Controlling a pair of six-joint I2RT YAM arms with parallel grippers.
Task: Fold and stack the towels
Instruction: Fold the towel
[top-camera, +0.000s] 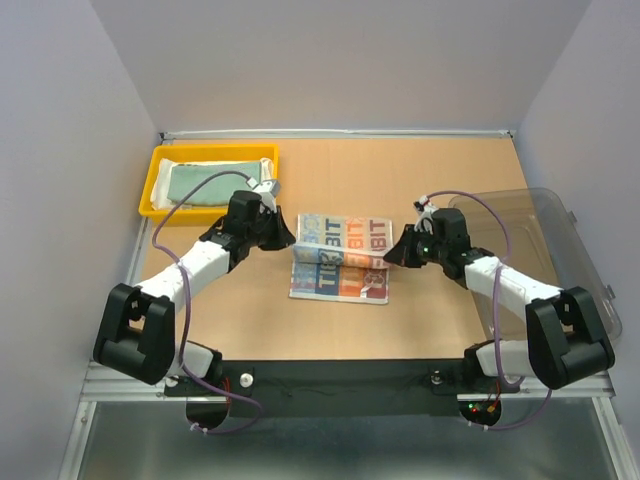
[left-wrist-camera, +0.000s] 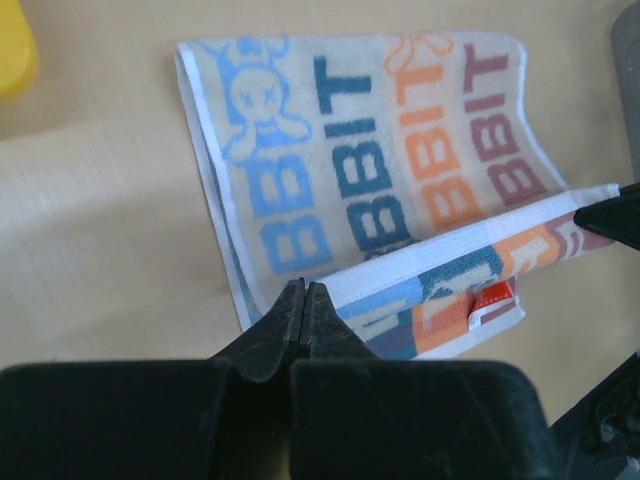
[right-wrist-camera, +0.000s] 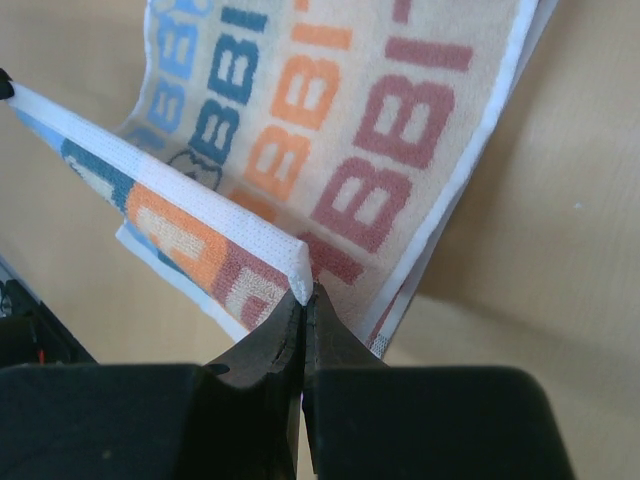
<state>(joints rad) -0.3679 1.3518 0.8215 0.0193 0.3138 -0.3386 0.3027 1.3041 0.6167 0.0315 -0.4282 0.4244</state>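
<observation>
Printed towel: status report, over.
Left claw shut on one corner of the printed towel, right claw shut on the other. Edge lifted, mid-fold. Nothing in the way.

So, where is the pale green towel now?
Top view: the pale green towel lies in the yellow tray, far left, beyond the left pincer.

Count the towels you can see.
2: the letter-print towel mid-table; the pale green towel in the yellow tray. More may lie hidden beneath it.

Soft terry cloth, matt & fuzzy: printed towel (left-wrist-camera: 400, 150), w/ flatter woven white hem (left-wrist-camera: 450, 245). Smooth matt wood-look: table (top-camera: 430, 165). Glossy plastic: yellow tray (top-camera: 150, 195), clear bin (top-camera: 545, 215). Matt black plastic: L gripper (left-wrist-camera: 304, 290), R gripper (right-wrist-camera: 305, 300).
</observation>
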